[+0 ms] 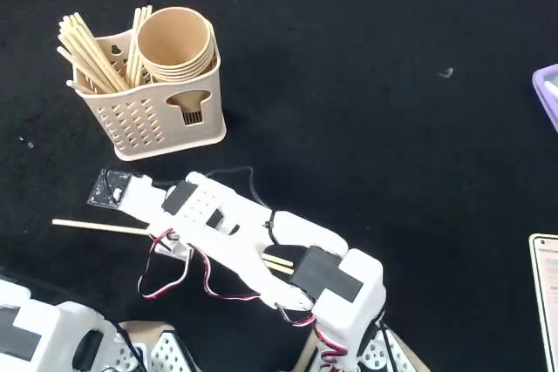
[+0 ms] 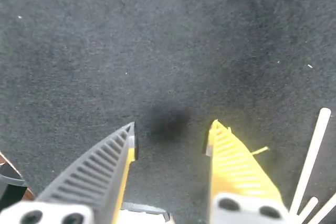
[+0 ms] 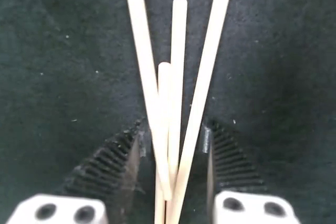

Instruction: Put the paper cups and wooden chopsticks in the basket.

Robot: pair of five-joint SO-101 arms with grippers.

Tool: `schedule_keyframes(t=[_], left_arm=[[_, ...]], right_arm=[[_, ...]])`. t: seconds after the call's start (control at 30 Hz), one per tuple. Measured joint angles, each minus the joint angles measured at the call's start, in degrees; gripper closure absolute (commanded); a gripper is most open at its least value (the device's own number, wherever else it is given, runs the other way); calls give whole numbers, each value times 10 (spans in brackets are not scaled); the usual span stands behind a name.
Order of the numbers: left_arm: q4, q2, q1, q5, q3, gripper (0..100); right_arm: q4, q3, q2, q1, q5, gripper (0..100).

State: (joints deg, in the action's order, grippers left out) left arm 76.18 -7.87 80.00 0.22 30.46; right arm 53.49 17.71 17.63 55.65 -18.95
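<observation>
Right pincer hung open low over the desk, apart from the basket holding the cups, jaws astride four splayed chopsticks lying unpinched, so closing could have caught some and scissored the others loose; left pincer gaped wide, empty, over the desk.

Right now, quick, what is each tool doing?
Left tool: open, holding nothing.
Right tool: open, with chopsticks between its jaws.
</observation>
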Motion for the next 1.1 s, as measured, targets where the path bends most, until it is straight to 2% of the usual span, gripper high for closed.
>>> schedule_keyframes(t=[0.33, 0.47, 0.53, 0.63, 0.8, 1.1], left_arm=[[0, 0, 0, 0, 0, 777], [0, 0, 0, 0, 0, 777], [0, 0, 0, 0, 0, 777], [0, 0, 0, 0, 0, 777], [0, 0, 0, 0, 0, 777], [0, 0, 0, 0, 0, 777]], right_arm=[[18, -14, 0, -1, -1, 821], [22, -44, 19, -9, -1, 753], [27, -65, 47, -18, 1, 756], [51, -98, 76, -18, 1, 821], [75, -126, 87, -18, -1, 992], [75, -130, 88, -6, -1, 988]])
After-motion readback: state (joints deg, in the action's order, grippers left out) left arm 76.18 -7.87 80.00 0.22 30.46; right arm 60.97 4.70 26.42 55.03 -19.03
